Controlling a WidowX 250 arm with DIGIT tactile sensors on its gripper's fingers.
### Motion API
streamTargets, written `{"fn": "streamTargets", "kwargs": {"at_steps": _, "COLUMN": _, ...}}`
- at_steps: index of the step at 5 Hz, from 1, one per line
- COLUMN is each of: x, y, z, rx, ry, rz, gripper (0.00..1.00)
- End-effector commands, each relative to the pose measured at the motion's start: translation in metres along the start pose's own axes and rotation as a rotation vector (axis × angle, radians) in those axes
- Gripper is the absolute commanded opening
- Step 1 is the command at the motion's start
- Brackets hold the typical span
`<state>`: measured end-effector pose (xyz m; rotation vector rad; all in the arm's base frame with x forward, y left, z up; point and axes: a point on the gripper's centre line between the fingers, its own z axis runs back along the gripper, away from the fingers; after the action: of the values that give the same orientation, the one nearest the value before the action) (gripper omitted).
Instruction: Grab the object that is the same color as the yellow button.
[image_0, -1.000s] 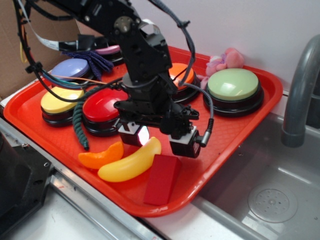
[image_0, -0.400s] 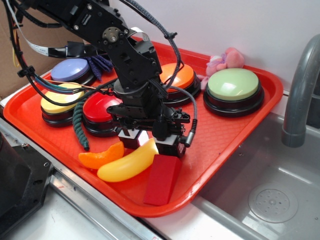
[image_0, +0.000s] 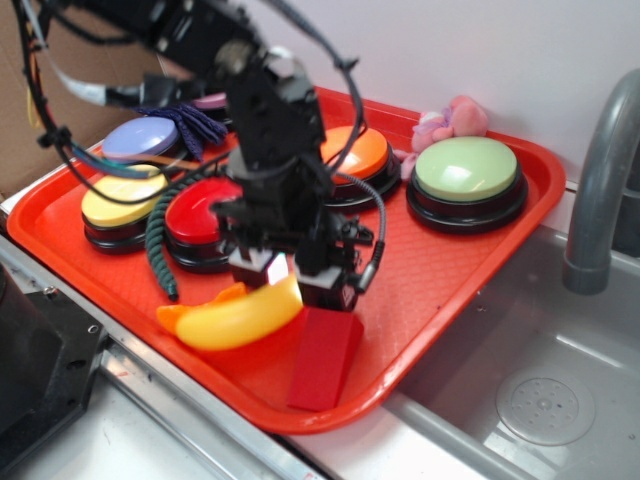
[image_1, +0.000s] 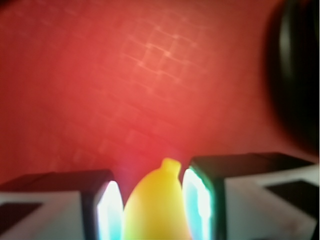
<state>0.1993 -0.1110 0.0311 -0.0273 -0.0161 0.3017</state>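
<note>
The yellow toy banana (image_0: 235, 315) is held just above the red tray (image_0: 470, 260) near its front edge, its right end between my fingers. My gripper (image_0: 290, 285) is down on that end; in the wrist view the banana (image_1: 156, 200) fills the gap and touches both lit pads (image_1: 111, 210), so my gripper (image_1: 152, 212) is shut on it. The yellow button (image_0: 122, 200) stands at the tray's left, partly behind cables. The orange slice toy (image_0: 170, 316) is mostly hidden behind the banana's left end.
A red block (image_0: 325, 360) lies just right of the banana. Red (image_0: 200, 215), orange (image_0: 358, 150), green (image_0: 470, 170) and purple (image_0: 140, 138) buttons stand behind. A pink toy (image_0: 452, 118) sits at the back. A sink (image_0: 540, 400) and faucet (image_0: 600, 190) are on the right.
My gripper has come down and left over the banana's right end and closed on it. The banana has shifted left and now covers most of the orange slice.
</note>
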Motion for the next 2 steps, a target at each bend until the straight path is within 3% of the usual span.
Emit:
{"fn": "streamTargets", "kwargs": {"at_steps": 1, "x": 0.039, "y": 0.007, "z": 0.081, "rx": -0.085, "ry": 0.002, "rz": -0.149, "gripper": 0.00}}
{"fn": "streamTargets", "kwargs": {"at_steps": 2, "x": 0.054, "y": 0.036, "z": 0.120, "rx": -0.064, "ry": 0.026, "rz": -0.223, "gripper": 0.00}}
